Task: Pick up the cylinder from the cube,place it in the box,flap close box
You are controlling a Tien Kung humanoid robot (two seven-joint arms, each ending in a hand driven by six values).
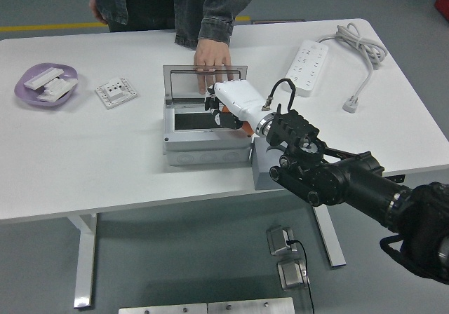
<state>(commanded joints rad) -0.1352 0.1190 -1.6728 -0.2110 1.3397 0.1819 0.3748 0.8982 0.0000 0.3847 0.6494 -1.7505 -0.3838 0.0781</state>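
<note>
box centre | dish far left | power strip right

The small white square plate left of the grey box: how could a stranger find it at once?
Start at the grey box in the middle of the white table, then look left. The wall switch plate lies flat between the box and the purple dish. It is square and white with small dark openings, while the dish is round and purple.
</note>
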